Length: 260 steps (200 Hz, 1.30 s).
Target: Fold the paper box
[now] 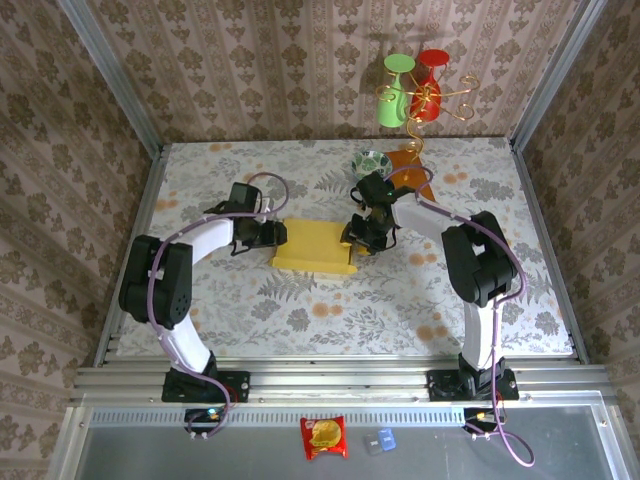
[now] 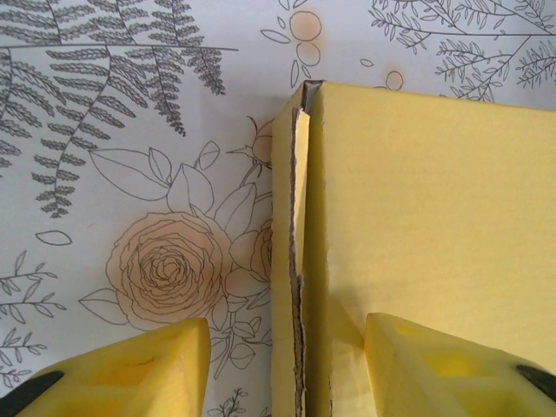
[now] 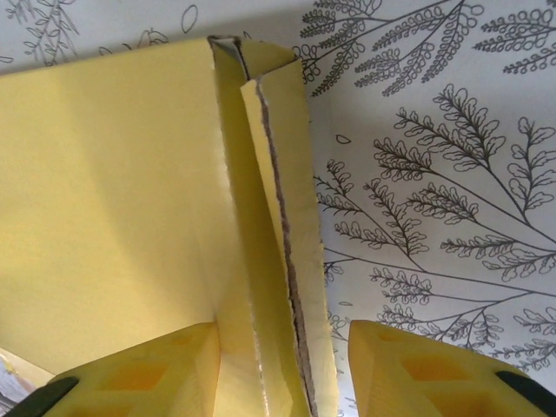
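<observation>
Your left gripper [image 2: 287, 347] stands spread astride the left end wall of the paper box [image 2: 434, 217], clear of it on both sides. Your right gripper [image 3: 282, 347] straddles the right end wall likewise, narrowly spread. The box lies at the centre of the table [image 1: 300, 320]. Both end walls appear doubled over but gaping; seating them appears to remain.

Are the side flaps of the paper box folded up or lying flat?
Folded up: at both ends of the paper box, a doubled flap stands raised from the flat panel.
</observation>
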### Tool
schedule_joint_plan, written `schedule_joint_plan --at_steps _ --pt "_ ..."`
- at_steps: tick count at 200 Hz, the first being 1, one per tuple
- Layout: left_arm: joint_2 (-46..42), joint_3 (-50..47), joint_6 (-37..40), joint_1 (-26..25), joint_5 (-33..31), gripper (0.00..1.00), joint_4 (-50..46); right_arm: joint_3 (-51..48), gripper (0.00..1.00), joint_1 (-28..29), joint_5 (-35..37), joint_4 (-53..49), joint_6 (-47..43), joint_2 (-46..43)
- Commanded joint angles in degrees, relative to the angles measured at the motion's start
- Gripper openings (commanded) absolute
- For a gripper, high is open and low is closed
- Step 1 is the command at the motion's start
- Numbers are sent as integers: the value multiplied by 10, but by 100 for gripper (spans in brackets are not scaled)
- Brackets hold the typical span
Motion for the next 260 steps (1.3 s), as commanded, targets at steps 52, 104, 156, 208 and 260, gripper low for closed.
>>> schedule_joint_plan --at_steps 52,104,156,208,260 --pt "-21 -31 -21 -6 29 41 35 0 33 -1 -15 7 -18 34" --pt "-27 -52 -37 -12 33 37 50 -7 29 -1 -18 10 -17 38" --pt "-42 -71 -56 -27 38 36 64 -26 24 1 -18 24 -12 40" --pt "-61 -98 -81 -59 35 29 67 -64 20 3 5 23 -7 6" --pt "-86 -135 -100 -102 11 25 68 -138 18 3 19 37 -12 -32"
